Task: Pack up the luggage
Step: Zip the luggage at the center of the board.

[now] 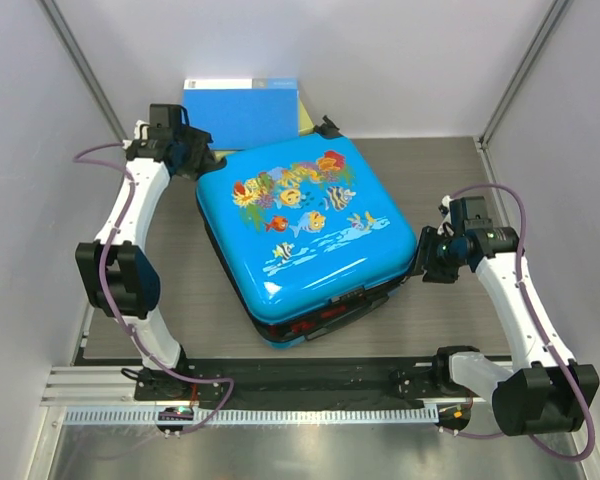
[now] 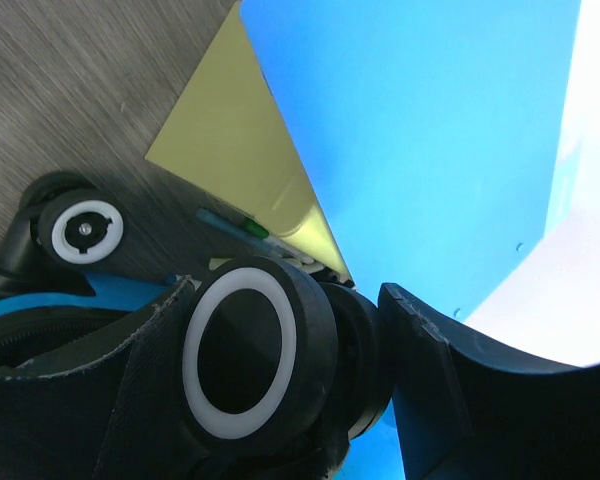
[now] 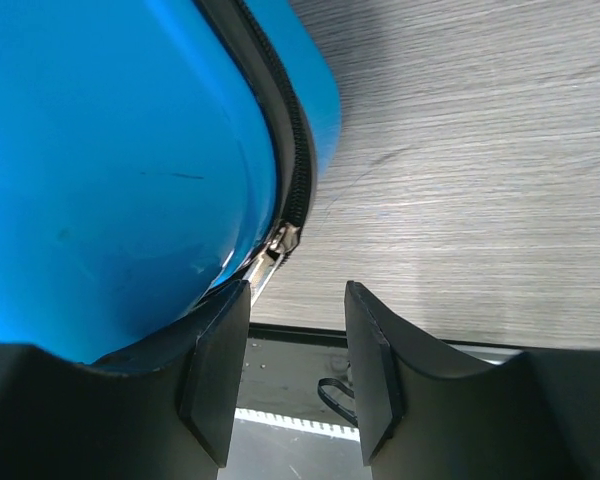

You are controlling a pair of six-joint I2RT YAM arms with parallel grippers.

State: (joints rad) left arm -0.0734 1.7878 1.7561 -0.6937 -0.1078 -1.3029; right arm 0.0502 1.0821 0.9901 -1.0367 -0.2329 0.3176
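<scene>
Bracketing the luggage at two opposite corners

Lying flat on the worktop (image 1: pixel 450 310) with its fish print facing up, the luggage (image 1: pixel 305 225) is sitting between the two sets of fingers, its two shells brought together. Along the near edge, a red item (image 1: pixel 315 322) is showing in the seam.

The left fingers (image 2: pixel 450 370) are standing wide apart at the far left corner of the case, and a black wheel (image 2: pixel 250 360) with a white ring is filling the space between them. One finger is lying against the side of it and the other is sitting just beside its hub; whether they are squeezing it I cannot tell. A second wheel (image 2: pixel 85 228) is sitting off to the side of these fingers. Beyond their tips, a yellow-green box (image 2: pixel 240 160) and a blue folder (image 2: pixel 430 130) are showing.

The right fingers (image 3: pixel 375 370) are standing partly open at the right corner and are holding nothing, with only worktop and a dark rail (image 3: pixel 290 370) showing in the gap. The blue shell is lying against the outer side of one finger, and the zip pull (image 3: pixel 280 245) is hanging just past that fingertip, at the end of the black zip (image 3: pixel 298 140)
</scene>
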